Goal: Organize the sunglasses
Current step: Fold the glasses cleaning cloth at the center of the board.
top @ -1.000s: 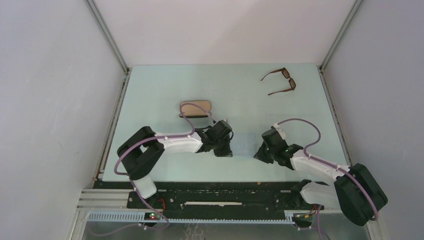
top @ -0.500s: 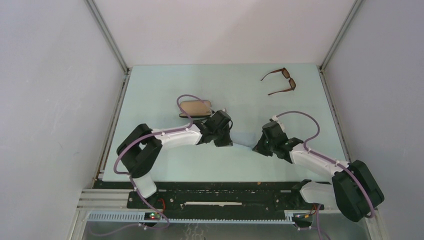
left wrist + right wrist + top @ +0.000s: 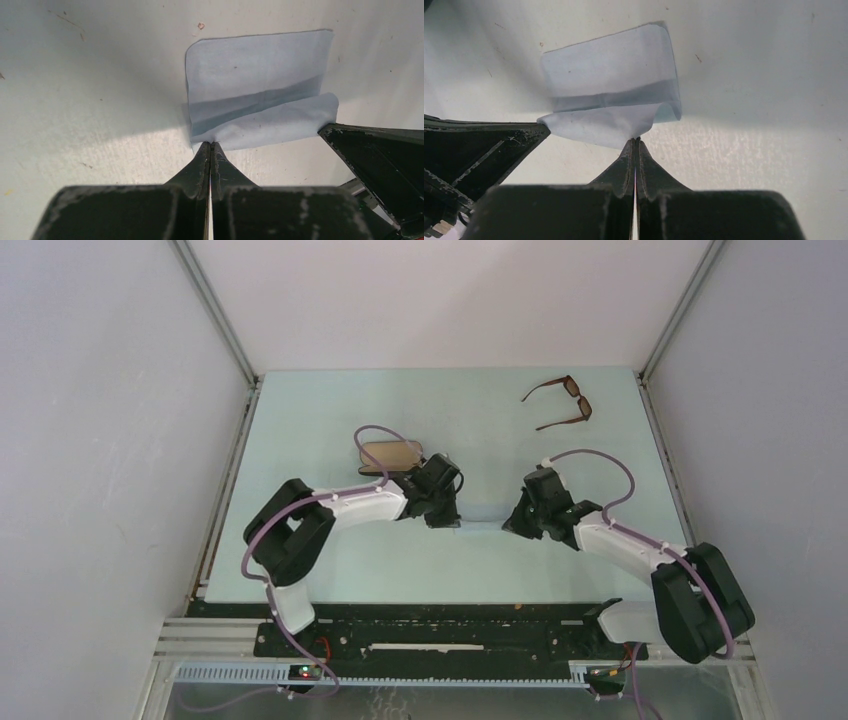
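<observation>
Sunglasses are gripped by neither arm: left jaws and right jaws are pressed together, each pinching a corner of the blue cloth, whose lifted edge has been carried farther forward; the pair is left at the table's far right, still to be handled.

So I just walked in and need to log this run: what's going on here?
Both arms are busy with a pale blue cloth in the middle of the table, not the sunglasses. The left gripper pinches one near corner and the right gripper pinches the other, with that edge lifted and folding over. The brown sunglasses lie untouched at the far right, temple arms open. The glasses case sits just beyond the left wrist.
</observation>
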